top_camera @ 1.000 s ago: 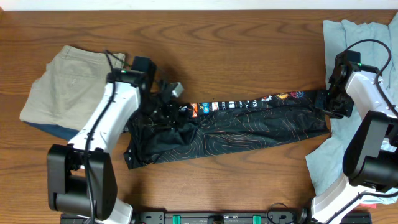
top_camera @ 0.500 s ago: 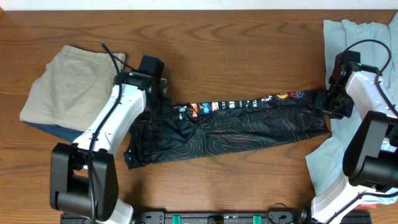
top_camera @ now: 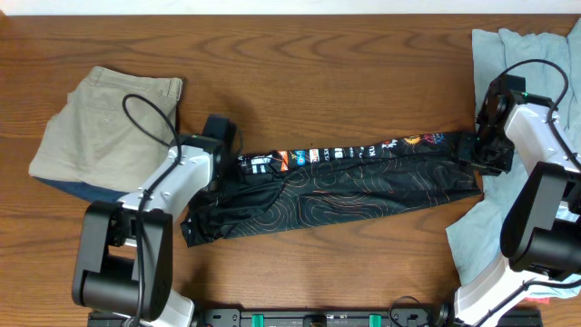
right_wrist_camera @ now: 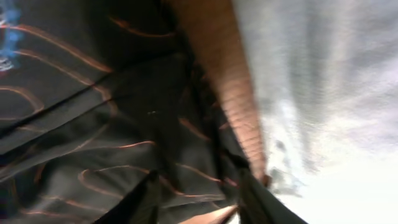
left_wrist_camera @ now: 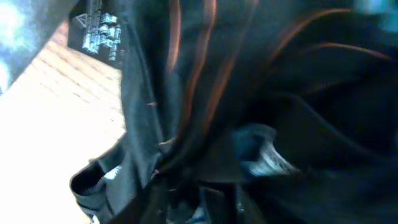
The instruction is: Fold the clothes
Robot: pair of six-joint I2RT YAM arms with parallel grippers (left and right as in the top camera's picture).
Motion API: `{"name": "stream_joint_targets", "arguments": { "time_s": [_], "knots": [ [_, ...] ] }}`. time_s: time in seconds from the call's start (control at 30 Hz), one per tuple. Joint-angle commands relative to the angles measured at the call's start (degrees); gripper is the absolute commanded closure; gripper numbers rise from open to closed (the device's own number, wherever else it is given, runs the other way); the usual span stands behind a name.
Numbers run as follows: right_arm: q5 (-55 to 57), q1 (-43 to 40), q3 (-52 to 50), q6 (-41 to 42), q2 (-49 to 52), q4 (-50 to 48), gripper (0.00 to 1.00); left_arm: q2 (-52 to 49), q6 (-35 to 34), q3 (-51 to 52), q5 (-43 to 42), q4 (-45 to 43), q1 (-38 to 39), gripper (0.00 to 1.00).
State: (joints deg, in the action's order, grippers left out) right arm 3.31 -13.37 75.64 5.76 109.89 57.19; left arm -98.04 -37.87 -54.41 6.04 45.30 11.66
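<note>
Reaching low over jersey (top_camera: 363, 186) — left claw (top_camera: 234, 164) buried, grip unclear; right claw (top_camera: 472, 150) open over far end.

Folded khaki trousers (top_camera: 104, 118) left, atop dark blue garment (top_camera: 80, 191); light blue cloth (top_camera: 531, 44) right; wooden counter (top_camera: 345, 73).

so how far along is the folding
Early to midway. Done: the thin black orange-lined jersey lies as a long narrow band, and tan folded trousers sit at the left. In hand: the left claw and right claw are near the jersey's ends. Left: the crosswise folds, plus the crumpled pale blue cloth on the right.
</note>
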Motion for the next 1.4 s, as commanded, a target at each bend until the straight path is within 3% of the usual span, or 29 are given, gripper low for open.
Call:
{"name": "stream_joint_targets", "arguments": {
  "time_s": [0.0,0.17,0.73,0.87,1.0,1.07,1.37],
  "knots": [
    [-3.74,1.29,-0.22,-4.17,-0.11,0.39,0.56,-0.5,-2.08,0.31,2.6,-0.68,-2.58,0.51],
    [-3.61,-0.44,-0.2,-4.15,-0.13,0.63,0.53,-0.5,-2.03,0.31,2.56,-0.72,-5.86,0.44],
    [-6.82,-3.61,0.07,-4.13,-0.17,0.85,0.5,-0.55,1.7,4.15,-0.81,-5.99,-6.19,0.45],
    [-6.82,-3.48,0.07,-4.11,-0.17,0.9,0.5,-0.55,7.02,6.4,-5.64,-9.49,-6.19,0.57],
    [-6.82,-3.5,0.07,-4.11,-0.17,0.98,0.5,-0.55,13.11,6.62,-5.6,-11.98,-6.21,0.86],
    [-6.82,-3.5,0.07,-4.11,-0.17,0.98,0.5,-0.55,14.8,6.62,-5.57,-13.29,-6.54,0.92],
    [-8.96,-3.5,0.07,-4.13,-0.17,0.9,0.5,-0.55,16.02,3.87,-5.42,-20.96,-14.08,0.94]
  ]
}}
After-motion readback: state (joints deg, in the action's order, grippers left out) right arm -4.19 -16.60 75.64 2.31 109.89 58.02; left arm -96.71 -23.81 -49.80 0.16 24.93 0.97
